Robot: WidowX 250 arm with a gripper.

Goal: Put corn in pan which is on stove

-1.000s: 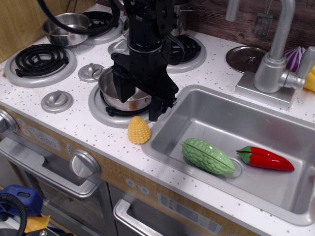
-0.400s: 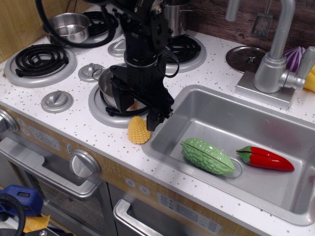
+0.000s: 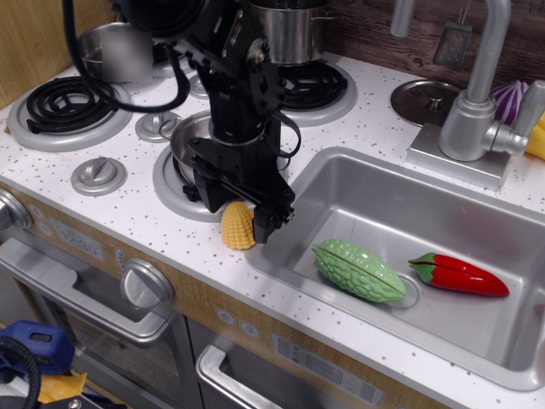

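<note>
White speckled stove (image 3: 102, 209) across the left half, front edge dropping to the oven doors below. Four coil burners: one bare at far left (image 3: 70, 102), one at back right (image 3: 319, 85) beside a tall steel pot (image 3: 285, 30), one at back left beside a blurred steel bowl (image 3: 119, 53), one at front under the pan. Three round silver knobs visible on the top surface.

Steel sink (image 3: 341, 187) to the right, rim raised slightly above the counter, basin deep and mostly open. Two toys inside, lying apart: one bumpy green gourd (image 3: 359, 271), one red chili (image 3: 458, 275). One faucet (image 3: 481, 94) behind the basin, one round steel lid (image 3: 426, 100) near it on the counter.

Black arm descending from the top left, covering much of the front burner. Gripper (image 3: 240, 217) low over the counter strip between burner ring and sink rim, jaws apart, one either side of the corn; whether touching it, cannot tell.

One pan (image 3: 189, 146), shiny and shallow, on the front burner, mostly hidden behind the arm; only its left rim in view.

One corn (image 3: 238, 227), yellow, upright on the counter, just in front of the front burner, close to the sink's left corner, not in the pan. Little free room to either side there; clear counter toward the front edge.
</note>
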